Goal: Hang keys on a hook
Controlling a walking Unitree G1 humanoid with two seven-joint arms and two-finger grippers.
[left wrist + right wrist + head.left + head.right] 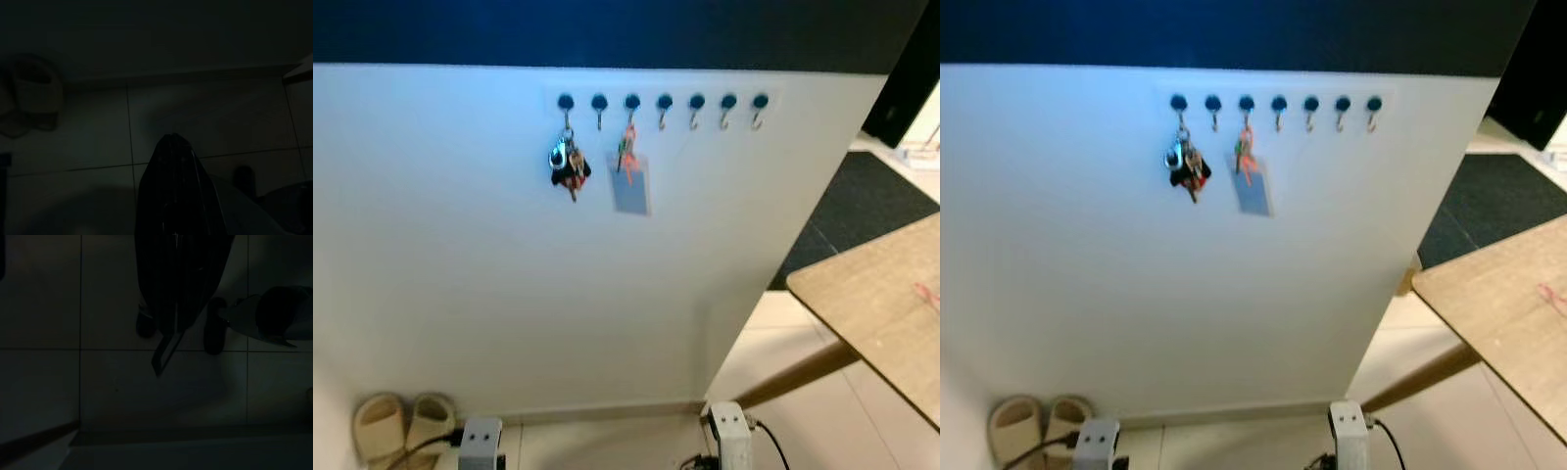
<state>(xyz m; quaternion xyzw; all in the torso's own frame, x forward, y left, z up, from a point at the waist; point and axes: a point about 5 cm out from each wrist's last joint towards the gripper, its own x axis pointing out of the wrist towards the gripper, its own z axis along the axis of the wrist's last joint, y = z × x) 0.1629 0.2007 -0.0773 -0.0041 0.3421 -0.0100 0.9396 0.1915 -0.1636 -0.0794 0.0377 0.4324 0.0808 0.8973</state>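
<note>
Key bunch [569,163] hangs on the leftmost hook [566,104] — task looks done. Left pincer [172,147] and right pincer [168,345] hang low over floor tiles, both clenched on nothing.

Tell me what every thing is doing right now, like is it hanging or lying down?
Bunch of keys: hanging from the first hook on the left.
Card on an orange strap: hanging from the third hook.
Other five hooks: bare.
Slippers: lying side by side on the floor by the wall.
Wooden table: standing on the right.
Left gripper: hanging low over the floor tiles, fingers together.
Right gripper: hanging low, fingers together.
</note>
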